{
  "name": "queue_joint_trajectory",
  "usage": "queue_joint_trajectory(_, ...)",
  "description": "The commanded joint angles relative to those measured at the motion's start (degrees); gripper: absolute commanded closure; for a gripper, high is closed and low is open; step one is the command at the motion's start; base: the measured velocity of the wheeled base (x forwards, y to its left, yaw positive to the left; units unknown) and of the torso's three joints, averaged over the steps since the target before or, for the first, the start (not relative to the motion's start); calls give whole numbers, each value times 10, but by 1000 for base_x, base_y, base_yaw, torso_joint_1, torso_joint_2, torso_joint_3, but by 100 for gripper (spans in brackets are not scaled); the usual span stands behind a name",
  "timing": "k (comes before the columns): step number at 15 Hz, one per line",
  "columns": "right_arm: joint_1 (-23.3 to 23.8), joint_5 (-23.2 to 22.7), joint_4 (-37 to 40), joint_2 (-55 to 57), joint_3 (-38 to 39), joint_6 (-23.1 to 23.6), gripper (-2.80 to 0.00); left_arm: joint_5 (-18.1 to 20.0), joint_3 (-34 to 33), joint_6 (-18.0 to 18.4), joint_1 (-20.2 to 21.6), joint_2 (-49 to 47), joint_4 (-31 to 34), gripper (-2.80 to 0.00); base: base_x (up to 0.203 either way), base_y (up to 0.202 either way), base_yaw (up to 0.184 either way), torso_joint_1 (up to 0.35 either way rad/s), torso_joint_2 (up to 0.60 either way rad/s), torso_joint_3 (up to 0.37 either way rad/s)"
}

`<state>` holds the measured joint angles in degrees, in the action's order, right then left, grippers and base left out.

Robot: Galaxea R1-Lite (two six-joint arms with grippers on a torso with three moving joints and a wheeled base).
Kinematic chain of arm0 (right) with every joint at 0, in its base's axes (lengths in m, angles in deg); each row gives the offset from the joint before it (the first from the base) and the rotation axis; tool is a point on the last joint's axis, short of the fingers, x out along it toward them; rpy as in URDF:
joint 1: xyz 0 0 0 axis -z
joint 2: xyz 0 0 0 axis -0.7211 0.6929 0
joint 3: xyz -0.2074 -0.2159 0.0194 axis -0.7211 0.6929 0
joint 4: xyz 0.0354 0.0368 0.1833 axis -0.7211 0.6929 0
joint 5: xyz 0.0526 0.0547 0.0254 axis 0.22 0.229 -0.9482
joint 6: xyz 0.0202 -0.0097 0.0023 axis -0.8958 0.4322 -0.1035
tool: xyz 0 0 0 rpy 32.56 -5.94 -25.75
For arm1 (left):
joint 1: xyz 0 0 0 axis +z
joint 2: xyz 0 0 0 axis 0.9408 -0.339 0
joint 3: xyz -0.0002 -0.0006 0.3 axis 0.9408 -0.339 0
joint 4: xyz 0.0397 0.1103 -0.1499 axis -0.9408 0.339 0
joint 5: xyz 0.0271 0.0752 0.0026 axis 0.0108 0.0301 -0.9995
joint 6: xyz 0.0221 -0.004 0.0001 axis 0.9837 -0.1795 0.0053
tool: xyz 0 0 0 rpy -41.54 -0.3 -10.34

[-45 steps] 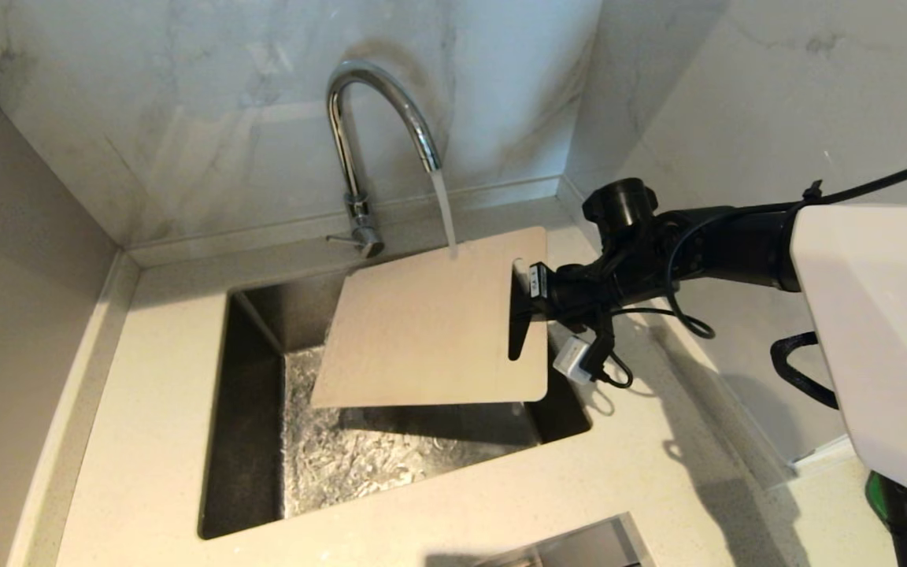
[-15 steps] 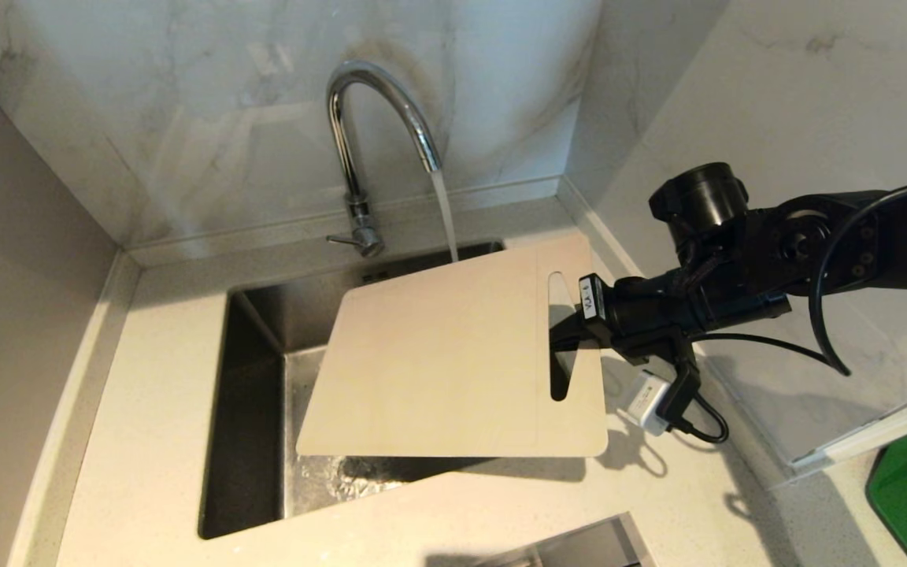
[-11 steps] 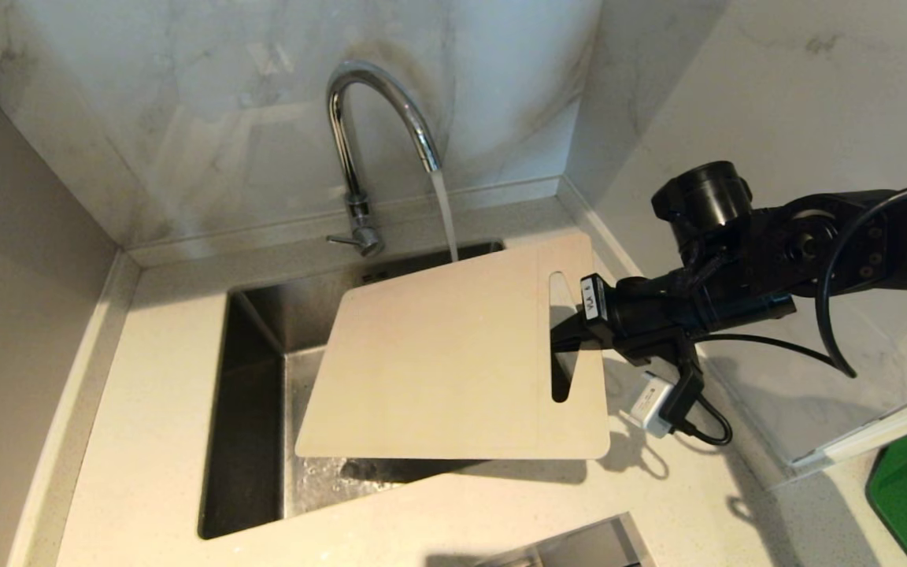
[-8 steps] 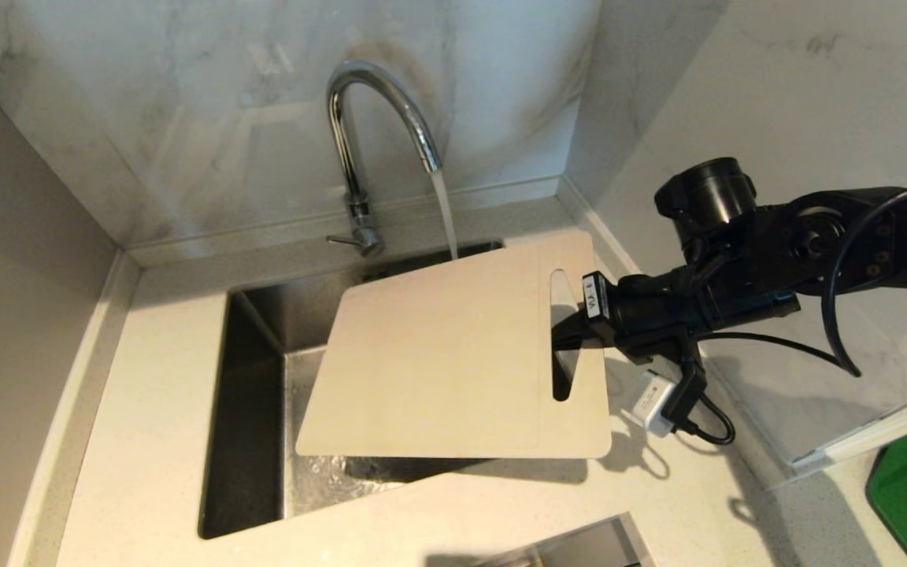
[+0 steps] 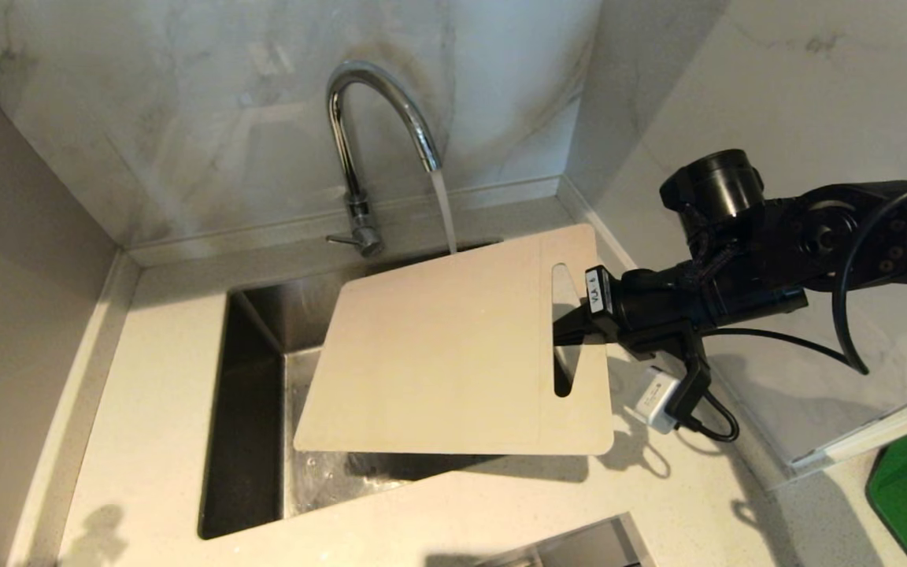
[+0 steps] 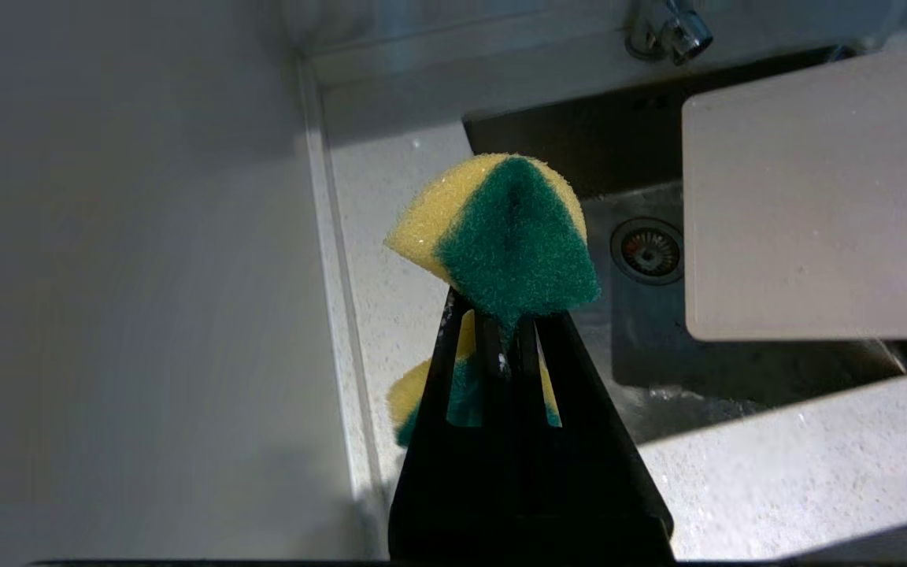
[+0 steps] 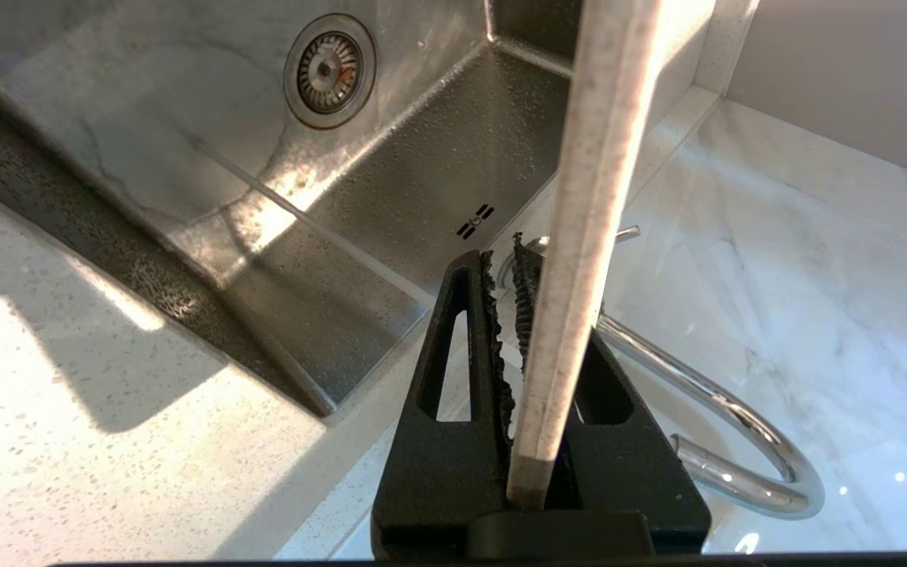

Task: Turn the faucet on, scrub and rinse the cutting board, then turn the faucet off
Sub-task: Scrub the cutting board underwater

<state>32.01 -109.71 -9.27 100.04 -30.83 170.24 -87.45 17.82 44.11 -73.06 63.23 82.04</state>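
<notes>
Nearest: speckled cream stone tabletop [image 5: 146, 441] framing a dark stainless steel sink [image 5: 245, 409], its round drain [image 6: 646, 250] visible from the left wrist view.

Left end effector [image 6: 501, 331] out of the head view; clamped shut on a yellow-and-green scrubbing sponge [image 6: 505, 236], held above the tabletop at the sink's left side, apart from the board.

Over the sink: large thin cream-white rectangular plastic cutting board [image 5: 453, 346], roughly flat, handle slot toward the robot's right, that end reaching past the sink's right rim.

Right end effector [image 5: 571, 331] grips the board at the slot end, fingers closed on both faces of the edge [image 7: 571, 276].

Farthest: tall shiny chrome gooseneck faucet [image 5: 375, 110] against the marble wall [image 5: 209, 134], running; the stream [image 5: 444, 213] meets the board's far edge.
</notes>
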Motion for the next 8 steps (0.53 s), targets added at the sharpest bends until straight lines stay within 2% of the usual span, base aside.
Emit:
queue_joint_trajectory(1,0,-3,1,0,-1,4,0,-13,42,11,0,-83,-20,0,0,0,0,0,0,0)
queue_joint_trajectory(4,0,-3,1,-2,-1,4,0,-25,100,23,17,-149,-37,0,0,0,0,0,0,0)
queue_joint_trajectory(6,0,-3,1,-2,-1,4,0,-23,143,31,41,-189,-39,0,0,0,0,0,0,0)
queue_joint_trajectory(8,0,-3,1,-3,-2,3,0,-22,181,38,47,-229,-39,0,0,0,0,0,0,0)
